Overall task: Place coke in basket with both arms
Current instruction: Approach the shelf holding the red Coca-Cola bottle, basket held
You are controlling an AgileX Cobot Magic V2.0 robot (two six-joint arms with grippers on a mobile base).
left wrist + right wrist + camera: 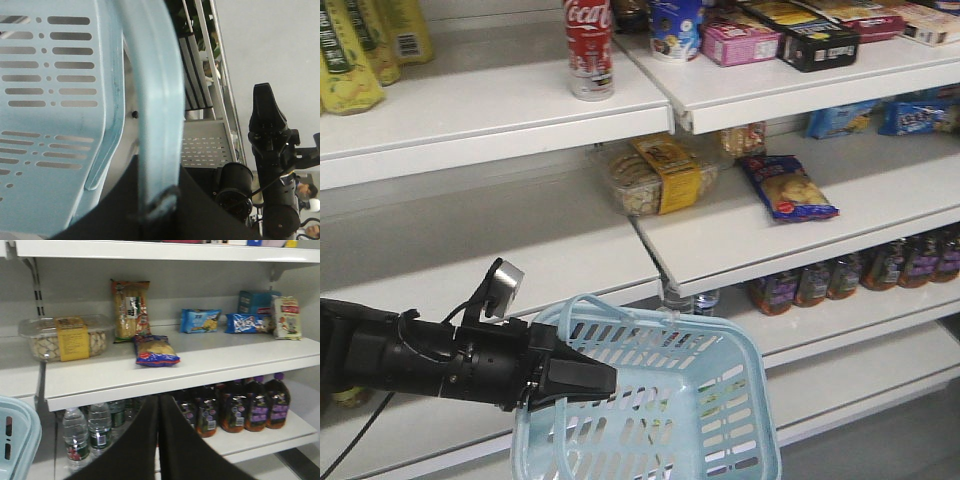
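Observation:
The coke (588, 50), red with white script, stands upright on the top shelf at the upper left, far from both arms. The pale blue basket (720, 440) hangs in front of the lower shelves. My left gripper (590, 380) is shut on its near rim handle. In the left wrist view the handle (155, 100) runs down into the shut left gripper (157, 202). My right gripper (158, 402) is shut with nothing between its fingers, and it points at the lower shelves. The basket's corner (17, 440) shows to its left. The right arm (270, 145) appears beside the basket.
White shelves (520, 100) hold yellow bottles (350, 60), boxed snacks (740, 40), a clear cookie tub (655, 175) and a blue chip bag (785, 190). Dark drink bottles (245, 405) and water bottles (87, 432) fill the lower shelf.

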